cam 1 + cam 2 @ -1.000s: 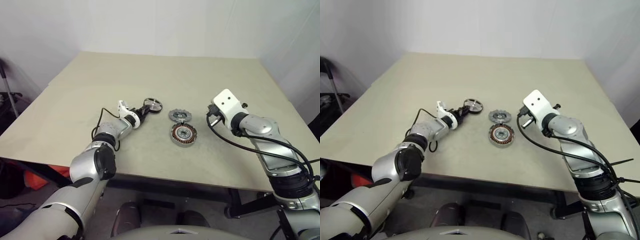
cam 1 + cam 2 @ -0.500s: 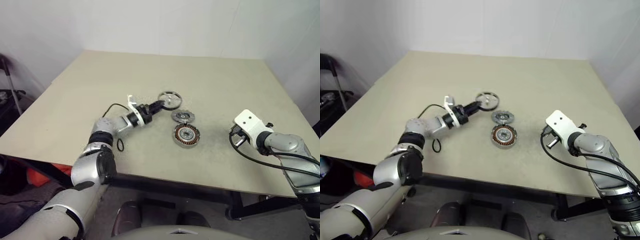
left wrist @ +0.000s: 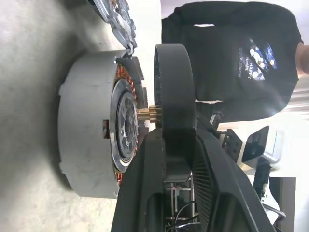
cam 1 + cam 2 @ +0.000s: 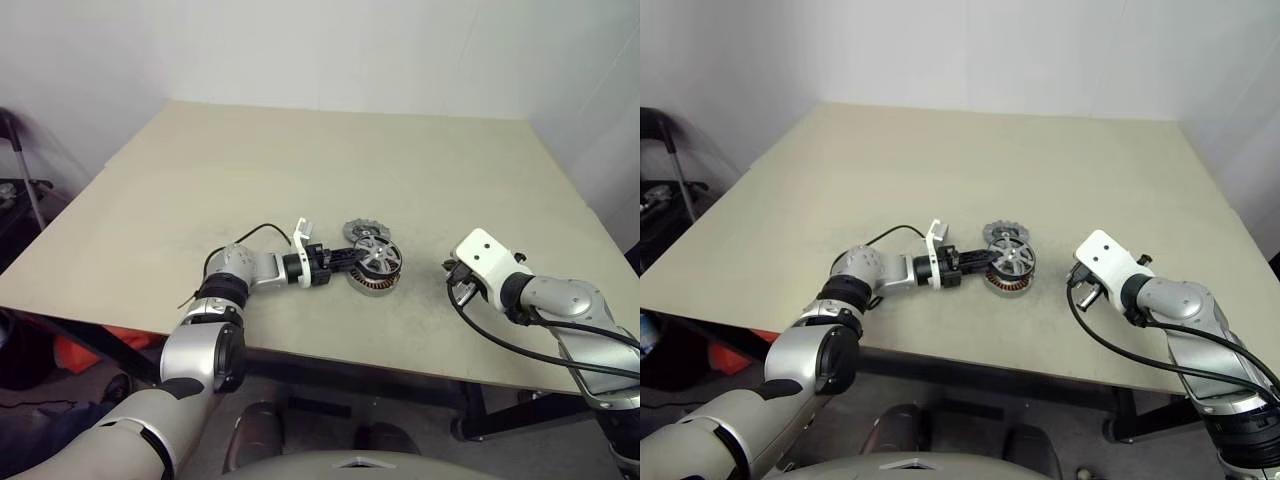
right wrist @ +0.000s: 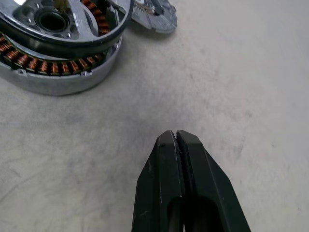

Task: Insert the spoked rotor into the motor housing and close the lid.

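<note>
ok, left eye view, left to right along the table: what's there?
left gripper → spoked rotor, held over the motor housing → right gripper.

You're in what looks like a robotics lab.
A bare beige table (image 4: 330, 150) against plain white walls (image 4: 300, 50); a person (image 3: 231, 58) stands by what may be test equipment (image 3: 256, 145).

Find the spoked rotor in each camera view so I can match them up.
Left eye view: spoked rotor at centre, over the motor housing.
Right eye view: the same, at centre.
Left wrist view: black rim edge-on between the fingers.
Right wrist view: upper left corner.
Shared landmark: the housing's copper windings.
</note>
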Robot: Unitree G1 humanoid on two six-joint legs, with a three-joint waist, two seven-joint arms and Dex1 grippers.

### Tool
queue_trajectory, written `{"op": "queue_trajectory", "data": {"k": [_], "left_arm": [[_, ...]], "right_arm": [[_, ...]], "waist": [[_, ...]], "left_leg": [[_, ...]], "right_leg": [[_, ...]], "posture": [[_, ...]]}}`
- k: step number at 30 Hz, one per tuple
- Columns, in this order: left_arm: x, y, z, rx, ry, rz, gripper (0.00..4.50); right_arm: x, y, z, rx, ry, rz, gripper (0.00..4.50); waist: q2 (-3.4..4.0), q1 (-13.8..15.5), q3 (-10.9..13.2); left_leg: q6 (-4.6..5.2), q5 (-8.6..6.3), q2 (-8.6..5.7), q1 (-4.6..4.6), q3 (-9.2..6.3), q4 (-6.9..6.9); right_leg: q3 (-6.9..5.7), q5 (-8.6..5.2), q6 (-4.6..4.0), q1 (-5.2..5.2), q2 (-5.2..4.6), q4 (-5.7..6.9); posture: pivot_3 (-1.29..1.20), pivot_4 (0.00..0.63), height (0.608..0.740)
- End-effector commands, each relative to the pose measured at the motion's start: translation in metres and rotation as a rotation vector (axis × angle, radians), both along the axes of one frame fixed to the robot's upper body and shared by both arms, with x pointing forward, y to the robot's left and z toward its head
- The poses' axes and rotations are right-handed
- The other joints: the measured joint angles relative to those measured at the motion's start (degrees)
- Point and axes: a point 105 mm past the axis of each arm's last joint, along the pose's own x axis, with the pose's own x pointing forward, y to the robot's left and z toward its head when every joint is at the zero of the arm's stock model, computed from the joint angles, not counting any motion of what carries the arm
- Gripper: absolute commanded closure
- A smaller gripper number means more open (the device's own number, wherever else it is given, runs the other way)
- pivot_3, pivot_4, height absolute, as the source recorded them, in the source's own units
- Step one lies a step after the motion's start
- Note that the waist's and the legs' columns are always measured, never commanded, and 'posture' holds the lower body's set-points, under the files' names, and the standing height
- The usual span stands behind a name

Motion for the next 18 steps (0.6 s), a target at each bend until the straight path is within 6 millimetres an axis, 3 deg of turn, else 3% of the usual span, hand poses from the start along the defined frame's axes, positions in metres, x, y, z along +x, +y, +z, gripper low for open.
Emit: {"op": "queue_trajectory", "data": {"k": [1,8,13,18], "left_arm": [[-0.002,-0.002,0.003,-0.004,-0.019,-0.023,3.99],[0.0,0.004,-0.005,0.038,-0.062,0.006,3.99],[0.009,0.01,-0.006,0.055,-0.056,0.057,2.54],[0.019,0.023,0.001,0.061,-0.079,0.103,2.54]], "right_arm": [[0.001,0.0,0.016,-0.007,-0.064,0.002,4.5],[0.004,-0.003,0.019,-0.013,-0.078,-0.008,4.5],[0.009,-0.001,0.02,-0.012,-0.086,-0.006,4.5],[0.014,0.002,0.024,-0.008,-0.106,0.0,4.5]], "waist": [[0.0,0.0,0.0],[0.02,0.01,-0.01],[0.05,-0.03,-0.03],[0.05,-0.11,-0.03]], "left_leg": [[0.01,-0.01,0.0,0.0,0.0,0.0],[0.01,-0.01,-0.01,0.04,0.0,0.0],[0.01,-0.01,-0.01,0.26,0.0,-0.01],[-0.05,0.02,0.0,0.5,0.0,-0.04]], "right_leg": [[0.0,0.0,0.0,0.0,0.0,0.0],[0.0,-0.01,0.01,0.06,0.0,-0.02],[0.01,-0.02,0.02,0.24,0.0,-0.02],[0.03,-0.25,0.43,0.42,0.0,-0.02]], "posture": [[0.0,0.0,0.74],[0.0,0.0,0.74],[0.0,0.0,0.74],[0.0,0.0,0.74]]}}
